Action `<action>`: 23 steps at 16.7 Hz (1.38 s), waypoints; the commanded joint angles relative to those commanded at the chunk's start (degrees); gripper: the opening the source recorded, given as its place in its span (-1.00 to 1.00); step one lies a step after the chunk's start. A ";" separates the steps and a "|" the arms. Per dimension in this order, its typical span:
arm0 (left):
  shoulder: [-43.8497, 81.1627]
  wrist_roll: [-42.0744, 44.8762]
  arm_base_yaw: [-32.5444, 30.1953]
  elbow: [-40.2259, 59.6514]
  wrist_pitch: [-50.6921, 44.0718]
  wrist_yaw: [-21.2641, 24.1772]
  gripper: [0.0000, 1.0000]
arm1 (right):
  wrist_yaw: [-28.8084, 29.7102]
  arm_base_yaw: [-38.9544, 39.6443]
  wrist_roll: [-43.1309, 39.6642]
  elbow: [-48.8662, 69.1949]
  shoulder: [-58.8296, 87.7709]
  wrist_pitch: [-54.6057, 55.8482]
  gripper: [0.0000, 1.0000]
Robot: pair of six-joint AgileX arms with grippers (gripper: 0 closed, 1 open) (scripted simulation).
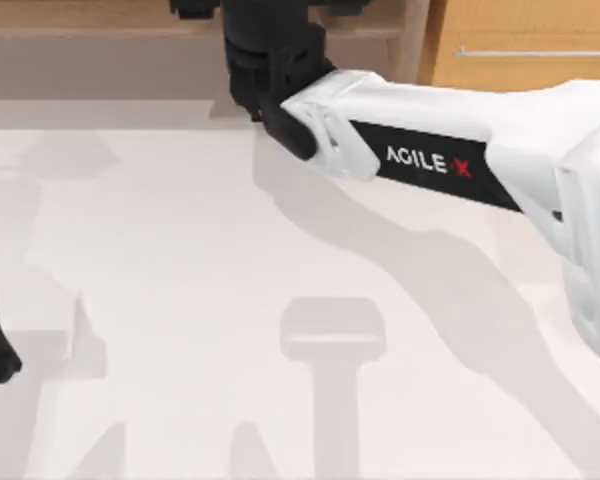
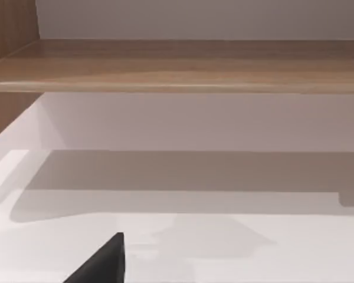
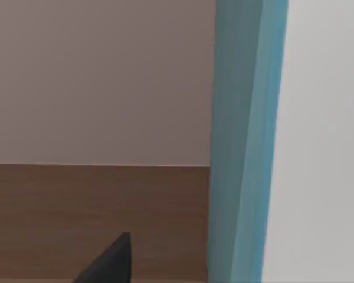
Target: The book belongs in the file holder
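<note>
My right arm [image 1: 460,150] reaches toward the wooden shelf [image 1: 100,40], apparently carrying the book [image 3: 242,141] just beside its gripper for transfer to the file holder; I cannot tell the jaws' state.

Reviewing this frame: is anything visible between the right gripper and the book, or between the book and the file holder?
Nothing visible separates them: in the right wrist view the book stands close against the camera, a dark fingertip beside it. The top view has the right arm reaching to the table's far edge. I cannot judge the path onward. The left arm is parked at the left.
</note>
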 joint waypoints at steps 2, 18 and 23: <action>0.00 0.00 0.00 0.00 0.00 0.00 1.00 | 0.00 0.00 0.00 0.00 0.00 0.00 0.40; 0.00 0.00 0.00 0.00 0.00 0.00 1.00 | 0.00 0.00 0.00 0.00 0.00 0.00 -1.00; 0.00 0.00 0.00 0.00 0.00 0.00 1.00 | -0.04 0.20 0.09 0.89 -0.56 -1.42 -1.00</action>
